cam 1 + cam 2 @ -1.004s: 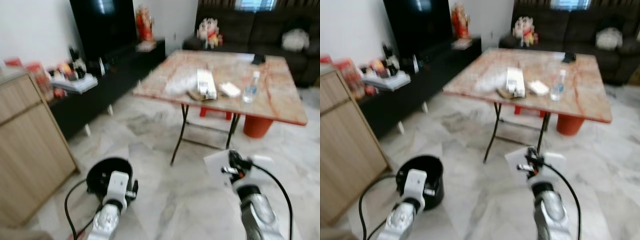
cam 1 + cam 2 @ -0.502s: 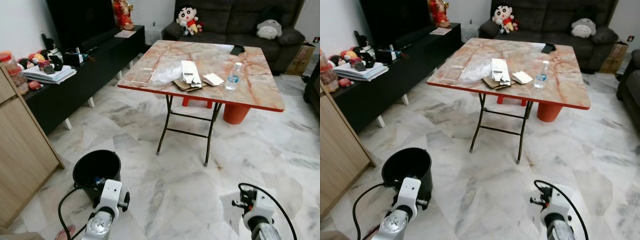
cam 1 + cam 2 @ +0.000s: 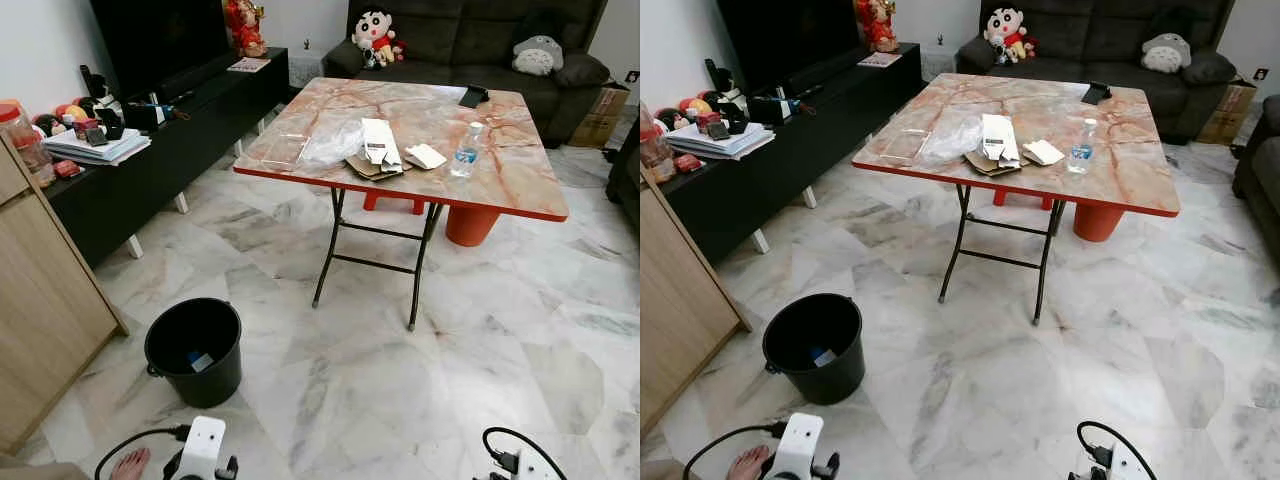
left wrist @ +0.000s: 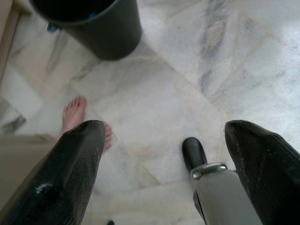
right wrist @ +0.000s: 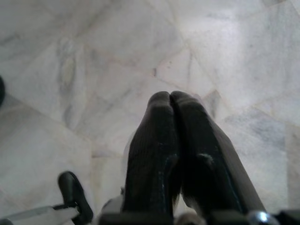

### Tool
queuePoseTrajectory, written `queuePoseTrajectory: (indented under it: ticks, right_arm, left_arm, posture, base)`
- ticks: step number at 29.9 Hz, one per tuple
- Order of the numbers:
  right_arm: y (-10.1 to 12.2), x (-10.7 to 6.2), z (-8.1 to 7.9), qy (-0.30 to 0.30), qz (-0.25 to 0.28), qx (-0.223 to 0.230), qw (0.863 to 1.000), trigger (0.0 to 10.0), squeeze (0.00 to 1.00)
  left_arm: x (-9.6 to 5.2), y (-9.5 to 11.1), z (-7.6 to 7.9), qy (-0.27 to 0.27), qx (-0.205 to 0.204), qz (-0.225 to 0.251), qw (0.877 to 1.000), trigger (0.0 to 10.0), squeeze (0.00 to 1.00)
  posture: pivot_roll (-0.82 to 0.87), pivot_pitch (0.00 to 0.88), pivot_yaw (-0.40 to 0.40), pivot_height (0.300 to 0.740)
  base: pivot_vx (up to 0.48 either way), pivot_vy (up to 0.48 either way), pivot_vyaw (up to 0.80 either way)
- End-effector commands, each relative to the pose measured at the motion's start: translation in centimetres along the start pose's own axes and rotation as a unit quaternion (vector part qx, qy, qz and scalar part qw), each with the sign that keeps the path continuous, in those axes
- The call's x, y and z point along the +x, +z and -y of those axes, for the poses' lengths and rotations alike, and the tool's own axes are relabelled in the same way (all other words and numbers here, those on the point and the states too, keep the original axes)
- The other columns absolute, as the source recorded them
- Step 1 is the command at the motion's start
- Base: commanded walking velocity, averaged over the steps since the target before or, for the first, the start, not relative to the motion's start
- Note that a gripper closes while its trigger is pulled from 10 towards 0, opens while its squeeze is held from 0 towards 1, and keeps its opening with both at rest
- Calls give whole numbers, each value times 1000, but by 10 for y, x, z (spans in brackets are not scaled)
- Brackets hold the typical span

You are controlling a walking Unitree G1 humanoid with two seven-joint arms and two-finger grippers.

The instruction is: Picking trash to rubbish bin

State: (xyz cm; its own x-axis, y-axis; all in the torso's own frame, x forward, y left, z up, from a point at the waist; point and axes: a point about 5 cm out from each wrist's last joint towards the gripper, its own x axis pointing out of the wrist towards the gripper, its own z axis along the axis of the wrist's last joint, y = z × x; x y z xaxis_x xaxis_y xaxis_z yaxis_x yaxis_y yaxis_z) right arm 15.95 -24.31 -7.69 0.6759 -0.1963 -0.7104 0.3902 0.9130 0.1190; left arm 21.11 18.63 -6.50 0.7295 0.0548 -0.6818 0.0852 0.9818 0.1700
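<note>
One round black plastic rubbish bin [image 3: 194,349] stands on the pale marble floor [image 3: 360,370], near the light wooden cabinet [image 3: 45,300] on the robot's left. A small blue-and-white scrap [image 3: 197,361] lies at the bottom of the bin.

Beyond it, well apart, stands a folding table with an orange-veined marble-look top [image 3: 520,185] on thin black legs. Near the tabletop's middle lies a cluster: a crumpled clear plastic bag [image 3: 333,142], a long white carton [image 3: 379,140] resting on brown cardboard pieces [image 3: 362,167], and a small white packet [image 3: 428,156] just beside them. A clear plastic water bottle [image 3: 465,151] stands upright toward the right edge. A dark flat item [image 3: 472,97] sits at the far edge. Under the table, an orange round stool or pot [image 3: 471,225].

Left gripper [image 4: 164,154] hangs low over the floor, fingers spread wide with nothing between them; its wrist view takes in the bin's side, a person's bare foot [image 4: 74,114], and the robot's own black foot [image 4: 194,153]. Right gripper [image 5: 172,140] also hangs low over bare marble, fingers pressed together; whether anything thin is pinched there cannot be made out.

Along the left wall, a long black TV bench [image 3: 160,160] carries stacked papers [image 3: 95,147] and small clutter. Behind the table, a dark sofa [image 3: 470,40] holds plush toys [image 3: 375,30].
</note>
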Motion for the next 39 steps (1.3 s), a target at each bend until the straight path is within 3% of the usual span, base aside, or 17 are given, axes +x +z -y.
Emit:
queuePoseTrajectory:
  ticks: [1, 15, 24, 39]
  right_arm:
    - [5, 2, -2, 2, 11, -1, 1000, 10000, 0]
    - [11, 4, -2, 1, 23, -4, 1000, 10000, 0]
    - [13, 5, -8, 11, 25, -2, 1000, 10000, 0]
    - [17, 6, -1, 7, 20, -5, 1000, 10000, 0]
  left_arm:
    - [-2, -7, -4, 7, -2, -16, 1000, 10000, 0]
    - [-3, -9, -2, 6, -5, -14, 1000, 10000, 0]
    - [-3, -10, -6, 13, -8, -13, 1000, 10000, 0]
    - [-3, -10, 4, 13, -26, -10, 1000, 10000, 0]
  posture:
    - [47, 31, -8, 740]
    - [53, 49, -14, 740]
    - [59, 59, -14, 740]
    - [54, 51, -45, 740]
  base:
    - [311, 0, 800]
    - [316, 0, 747]
    - [315, 0, 0]
    - [315, 0, 0]
